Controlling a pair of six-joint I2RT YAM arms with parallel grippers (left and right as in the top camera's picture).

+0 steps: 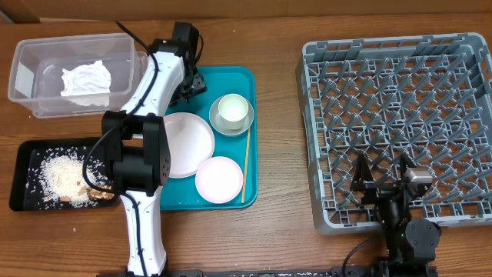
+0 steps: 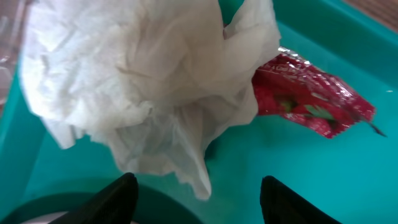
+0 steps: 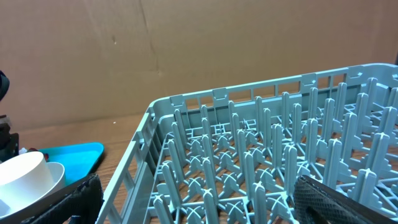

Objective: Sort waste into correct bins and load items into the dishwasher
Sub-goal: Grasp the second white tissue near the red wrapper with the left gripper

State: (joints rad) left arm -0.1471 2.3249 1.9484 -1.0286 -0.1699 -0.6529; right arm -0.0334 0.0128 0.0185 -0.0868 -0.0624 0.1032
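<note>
A: That napkin, how's it gonna handle?
B: V. light, soft, crushes to nothing. Not fragile as such, but thin folds may tear or trail. Take the thick bunched middle, not the thin tail at its near edge.
A: Where's it sit?
B: Far-left corner of the teal tray, which lies on the surface, near the clear bin. A red wrapper touches its right side. Poss. tucked under a bit, can't tell.
A: And that one?
B: Prob. thin foil film: light, slick, crinkly. Pinch a flat edge, sep. from the napkin, else both come up tog.
A: Looks?
B: Napkin's white, crumpled, a big puffy wad w/ creases. Wrapper's shiny red, bit of green print, silver edge.
A: Tools?
B: The left tool is wide, nothing pinched, right at the napkin's near edge. The right tool is spread too, empty, at the near side of the rack.
</note>
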